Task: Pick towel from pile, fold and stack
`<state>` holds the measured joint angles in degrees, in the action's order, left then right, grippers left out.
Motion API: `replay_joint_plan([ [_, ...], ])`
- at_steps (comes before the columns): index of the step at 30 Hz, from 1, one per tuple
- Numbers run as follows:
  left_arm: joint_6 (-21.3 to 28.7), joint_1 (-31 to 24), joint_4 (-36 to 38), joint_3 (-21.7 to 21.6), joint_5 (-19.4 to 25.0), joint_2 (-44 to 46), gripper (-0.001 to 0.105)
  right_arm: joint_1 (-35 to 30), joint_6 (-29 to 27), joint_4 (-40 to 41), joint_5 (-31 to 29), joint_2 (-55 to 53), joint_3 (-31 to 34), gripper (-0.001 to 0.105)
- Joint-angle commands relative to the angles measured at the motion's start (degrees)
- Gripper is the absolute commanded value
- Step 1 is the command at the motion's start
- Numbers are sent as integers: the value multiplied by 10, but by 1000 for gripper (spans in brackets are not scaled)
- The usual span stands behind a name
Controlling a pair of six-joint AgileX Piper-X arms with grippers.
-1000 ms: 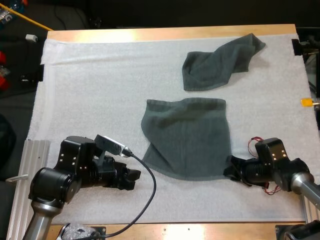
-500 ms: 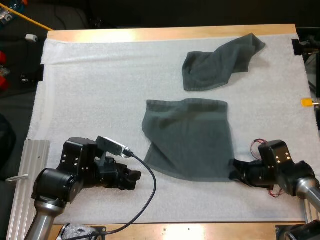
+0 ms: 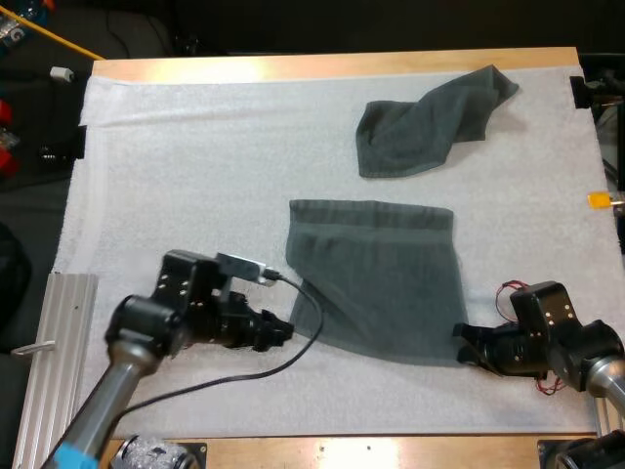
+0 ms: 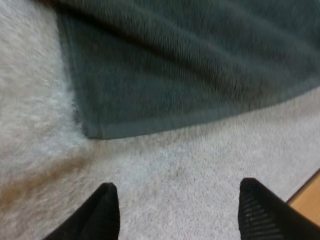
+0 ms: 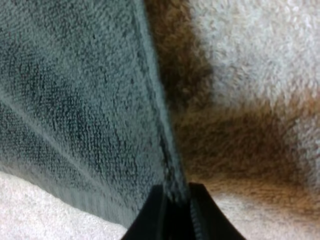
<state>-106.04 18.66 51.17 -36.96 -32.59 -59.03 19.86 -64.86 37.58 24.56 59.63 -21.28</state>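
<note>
Dark grey-green terry: the flat towel (image 3: 376,283) lies on the white mat (image 3: 176,176), right of centre and toward my side.

High view: its far edge is straight, with a hem band running along it. The near-left side slants inward, so the outline is not square. A second towel (image 3: 430,122) lies crumpled at the mat's far right, well apart from the flat one. My left gripper (image 3: 283,332) is raised above the mat just beside the flat towel's near-left edge. My right gripper (image 3: 464,347) is at its near-right corner.

Left wrist view: my left gripper (image 4: 177,200) has its fingers spread, with bare mat between them. The flat towel (image 4: 190,65) has a hemmed corner just ahead, apart from both tips.

Right wrist view: my right gripper (image 5: 175,200) has its fingers pressed onto the hemmed edge of the flat towel (image 5: 75,100), pinching it from both sides. The looped pile shows clearly, with mat beside it.
</note>
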Motion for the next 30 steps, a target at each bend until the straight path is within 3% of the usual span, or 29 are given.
replay_joint_plan([
  [1, -10, 16, -13, 1, 12, -21, 51, -2, -8, 9, -3, -4, 2, 0],
  [5, -26, 52, -48, 1, 49, -81, 51, -2, -8, 9, -3, -4, 2, 0],
  [20, -60, 63, -168, -1, 61, -241, 51, -2, -8, 18, -2, -4, 2, 0],
  [28, -67, 63, -179, -28, 72, -262, 50, -2, -9, 18, -2, -4, 2, 0],
  [30, -71, 63, -179, -33, 71, -262, 46, -2, -9, 18, -2, -4, 2, 0],
])
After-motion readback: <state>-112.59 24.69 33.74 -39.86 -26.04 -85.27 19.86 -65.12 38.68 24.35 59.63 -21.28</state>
